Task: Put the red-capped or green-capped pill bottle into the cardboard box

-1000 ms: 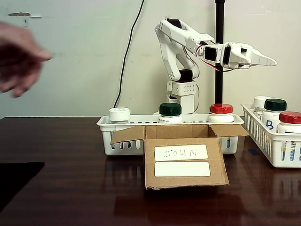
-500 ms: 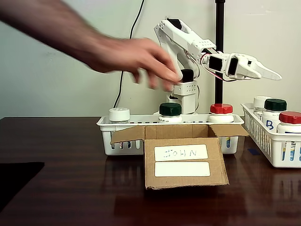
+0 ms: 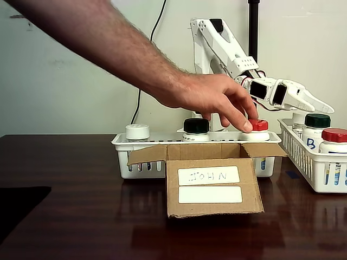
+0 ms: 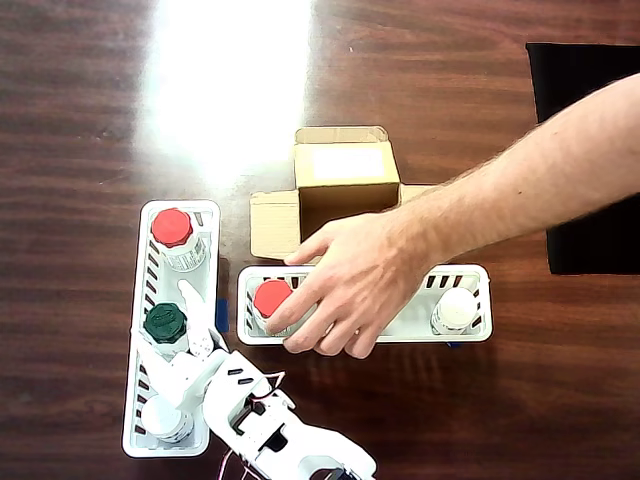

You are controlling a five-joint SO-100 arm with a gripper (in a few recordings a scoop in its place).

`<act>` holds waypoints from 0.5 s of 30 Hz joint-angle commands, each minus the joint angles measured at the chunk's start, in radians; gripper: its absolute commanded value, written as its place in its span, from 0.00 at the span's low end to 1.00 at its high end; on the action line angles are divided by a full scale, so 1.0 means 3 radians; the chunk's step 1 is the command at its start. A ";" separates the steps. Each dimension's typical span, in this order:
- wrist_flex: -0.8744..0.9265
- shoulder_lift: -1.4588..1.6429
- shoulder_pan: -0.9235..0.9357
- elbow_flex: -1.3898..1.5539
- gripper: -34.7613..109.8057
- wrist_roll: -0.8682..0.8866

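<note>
Meanwhile, a person's hand (image 3: 211,100) covers the basket (image 4: 470,335) bottles; the tool (image 3: 317,103) hovers, fingers spread wide.

Dark glossy wooden table (image 3: 81,216), cardboard box (image 3: 211,181), two white slotted baskets (image 4: 168,330) (image 3: 141,157), black mat (image 4: 585,150)

Two still cameras watch my table, one from the front and one from above.
The fixed view sits low at table height, close in, facing the labelled front of the cardboard box (image 3: 211,184) with my arm (image 3: 227,49) and the wall behind it. The overhead view looks straight down, with my arm (image 4: 270,430) at its bottom edge, so it is turned around against the front one. Both take in the box (image 4: 342,165), the two white baskets (image 3: 124,143) (image 4: 470,335) and a person's hand (image 3: 211,97) (image 4: 355,285).
</note>
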 commanded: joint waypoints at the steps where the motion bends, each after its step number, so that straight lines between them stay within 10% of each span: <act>1: -0.0307 -0.0112 0.0051 -0.0189 0.74 0.0041; 15: -0.0803 -0.0747 0.0276 -0.0240 0.73 -0.0010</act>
